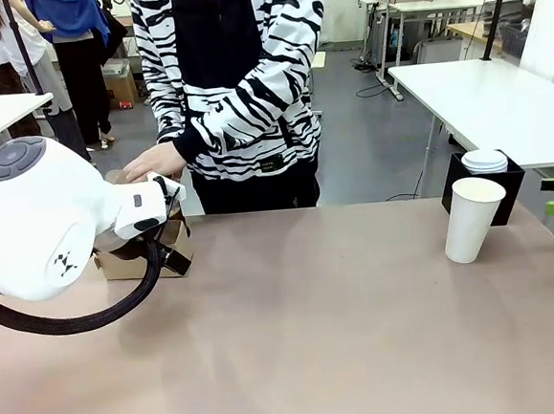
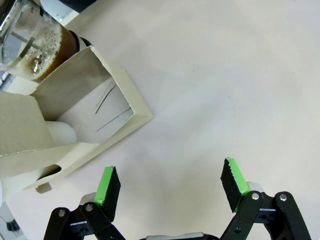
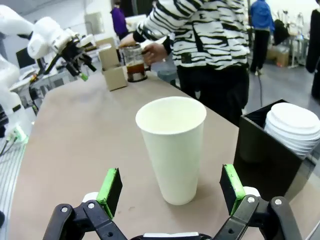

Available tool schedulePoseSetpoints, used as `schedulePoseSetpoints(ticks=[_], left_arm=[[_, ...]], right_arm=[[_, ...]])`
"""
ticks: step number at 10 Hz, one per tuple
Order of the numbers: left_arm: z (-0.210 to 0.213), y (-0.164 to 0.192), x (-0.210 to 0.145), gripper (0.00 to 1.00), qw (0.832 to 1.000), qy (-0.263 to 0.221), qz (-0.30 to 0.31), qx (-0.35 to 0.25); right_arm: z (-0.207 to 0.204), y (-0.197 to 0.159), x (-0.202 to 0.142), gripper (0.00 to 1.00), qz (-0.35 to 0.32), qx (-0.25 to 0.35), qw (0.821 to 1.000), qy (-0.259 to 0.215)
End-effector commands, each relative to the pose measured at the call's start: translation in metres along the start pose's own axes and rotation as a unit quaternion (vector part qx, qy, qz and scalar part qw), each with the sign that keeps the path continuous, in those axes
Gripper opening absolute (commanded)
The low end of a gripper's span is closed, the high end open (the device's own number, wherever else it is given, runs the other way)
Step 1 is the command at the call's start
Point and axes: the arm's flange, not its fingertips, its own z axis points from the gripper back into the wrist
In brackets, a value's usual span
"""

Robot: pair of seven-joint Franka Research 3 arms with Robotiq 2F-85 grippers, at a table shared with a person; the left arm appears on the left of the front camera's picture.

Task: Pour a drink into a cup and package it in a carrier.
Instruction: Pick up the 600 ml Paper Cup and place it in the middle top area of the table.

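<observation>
The cup (image 3: 172, 150) stood upright on the surface (image 3: 75, 150), at twelve o'clock between the wide-spread fingers of my right hand (image 3: 171, 175), untouched, with the black box (image 3: 260, 150) of lids just beside it at three o'clock. It looked light and tall, so I judged an off-centre close could tip it or shove it against that box. The drink (image 2: 50, 50) sat in its pitcher (image 2: 22, 35) behind the carrier (image 2: 85, 115), at ten o'clock from my left hand (image 2: 170, 167), also spread wide and holding nothing, and with a person's hand (image 3: 155, 50) at the pitcher, a careless reach could jolt it and spill.
</observation>
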Motion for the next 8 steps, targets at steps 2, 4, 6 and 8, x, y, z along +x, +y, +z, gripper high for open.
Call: schedulePoseSetpoints(ticks=[2,4,6,8], left_arm=[[0.000,0.000,0.000,1.00,1.000,-0.001,0.000,-0.001],[0.000,0.000,0.000,1.00,1.000,-0.001,0.000,-0.001],[0.000,0.000,0.000,1.00,1.000,-0.001,0.000,-0.001],[0.000,0.000,0.000,1.00,1.000,-0.001,0.000,-0.001]], right_arm=[[-0.024,-0.009,-0.024,1.00,0.030,0.012,0.998,-0.048],[-0.038,-0.008,-0.037,1.00,0.047,0.012,0.996,-0.068],[-0.045,-0.007,-0.036,1.00,0.018,0.019,0.998,-0.061],[-0.041,-0.004,-0.038,1.00,0.027,0.016,0.998,-0.057]])
